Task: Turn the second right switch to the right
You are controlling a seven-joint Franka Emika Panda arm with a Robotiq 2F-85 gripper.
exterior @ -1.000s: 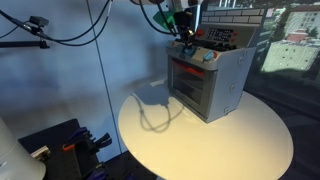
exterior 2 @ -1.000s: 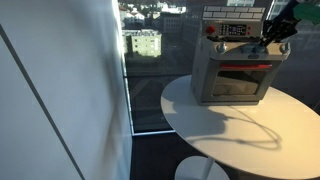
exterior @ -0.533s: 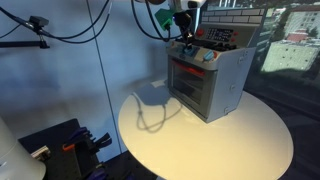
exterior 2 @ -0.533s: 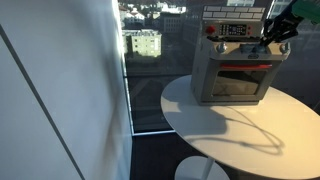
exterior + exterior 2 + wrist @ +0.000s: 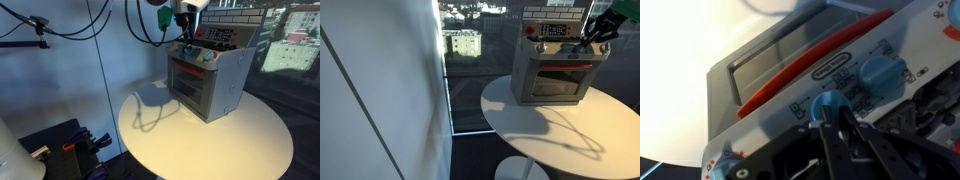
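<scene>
We see a round white table [image 5: 215, 145] spreading below the pincer [image 5: 184, 36], softly lit, with looping shadows on its top. Beside the pincer in an exterior view rises a blue-grey wall [image 5: 60, 85]; on the pincer's other side a window [image 5: 292, 45] shows city buildings. In an exterior view a white panel [image 5: 375, 90] stands well apart from the pincer, and between them a glass pane [image 5: 465, 45] looks onto sunlit blocks. Far beneath the pincer, the table's pedestal [image 5: 525, 170] meets a dark floor [image 5: 470, 150].
</scene>
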